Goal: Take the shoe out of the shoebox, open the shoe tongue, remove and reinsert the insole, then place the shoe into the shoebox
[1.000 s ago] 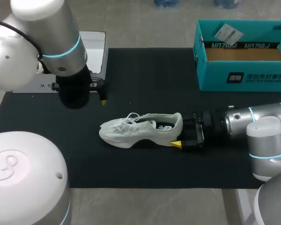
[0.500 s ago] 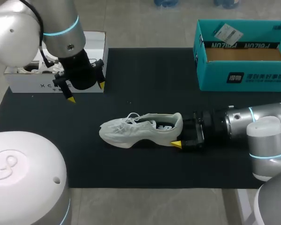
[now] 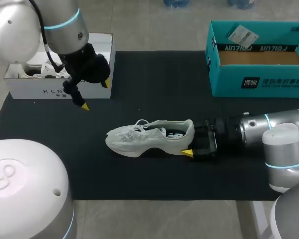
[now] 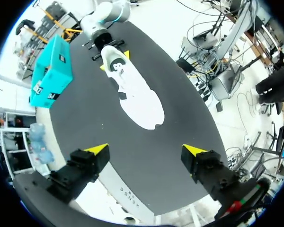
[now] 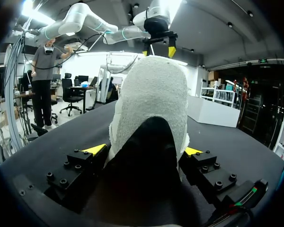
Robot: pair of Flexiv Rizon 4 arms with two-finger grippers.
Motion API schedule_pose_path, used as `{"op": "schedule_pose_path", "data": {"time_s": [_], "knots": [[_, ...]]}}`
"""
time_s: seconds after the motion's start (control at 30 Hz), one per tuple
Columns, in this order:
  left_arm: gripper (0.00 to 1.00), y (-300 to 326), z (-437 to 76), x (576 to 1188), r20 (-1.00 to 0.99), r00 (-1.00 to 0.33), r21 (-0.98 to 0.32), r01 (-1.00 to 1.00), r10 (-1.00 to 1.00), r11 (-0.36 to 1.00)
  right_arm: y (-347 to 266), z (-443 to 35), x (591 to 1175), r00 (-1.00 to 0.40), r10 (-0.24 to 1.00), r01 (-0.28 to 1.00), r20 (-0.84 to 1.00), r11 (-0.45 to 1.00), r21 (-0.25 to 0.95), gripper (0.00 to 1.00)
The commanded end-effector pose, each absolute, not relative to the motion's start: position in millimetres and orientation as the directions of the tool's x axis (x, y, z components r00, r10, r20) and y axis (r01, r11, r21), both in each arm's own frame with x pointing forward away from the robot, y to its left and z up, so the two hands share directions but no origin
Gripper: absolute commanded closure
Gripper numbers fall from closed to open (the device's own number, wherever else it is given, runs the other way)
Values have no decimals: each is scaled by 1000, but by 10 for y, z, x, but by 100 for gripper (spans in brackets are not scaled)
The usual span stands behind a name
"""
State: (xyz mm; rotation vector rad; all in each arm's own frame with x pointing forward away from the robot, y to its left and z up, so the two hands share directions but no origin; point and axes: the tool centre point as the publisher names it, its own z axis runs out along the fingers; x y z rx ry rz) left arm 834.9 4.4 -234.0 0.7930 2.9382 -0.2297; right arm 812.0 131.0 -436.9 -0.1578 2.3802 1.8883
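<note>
Your black surface carries everything here. Nearest to you, the white shoe lies in the middle of it, toe pointing to your left and heel to your right, laces on top and the dark inside showing at the collar. Your right arm comes in low from the right. The right jaws are clamped on the heel, with 1 yellow fingertip at the sole edge. From the right wrist, the heel fills the gap, with a yellow tip against each side.

Farther back on the left, your left arm hangs above the surface. The left jaws are spread wide with nothing between them, and the shoe is well ahead of them in the left wrist view. Just behind them stands a white box, open, with something white inside. At the far right corner sits the teal shoebox, open, with 1 small card against its back wall.
</note>
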Motion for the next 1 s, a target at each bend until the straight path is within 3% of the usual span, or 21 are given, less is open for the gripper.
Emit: {"op": "schedule_pose_path", "data": {"time_s": [0.03, 0.23, 0.43, 0.77, 0.83, 1.0], "knots": [[0, 20, -2390, 8377, -111, -965, -202, 256, 238, 945, 1347, -4452, 8098, -990, -19, -143, -143, 228, 963, 100], [0, -225, -2538, 8327, -187, -969, -239, -111, -158, 965, 1347, -4452, 8098, -990, -19, -143, -143, 228, 963, 100], [0, -433, -2480, 8287, -66, -870, -230, -463, -488, 856, 1347, -4452, 8098, -990, -19, -143, -143, 228, 963, 100], [0, -624, -2508, 8317, 134, -770, -4, -630, -624, 777, 1347, -4452, 8098, -990, -19, -143, -143, 228, 963, 100], [0, -678, -2442, 8226, 192, -791, -85, -603, -581, 793, 1347, -4452, 8098, -990, -19, -143, -143, 228, 963, 100], [0, -678, -2442, 8226, 192, -791, -85, -603, -581, 793, 1347, -4452, 8098, -990, -19, -143, -143, 228, 963, 100]]}}
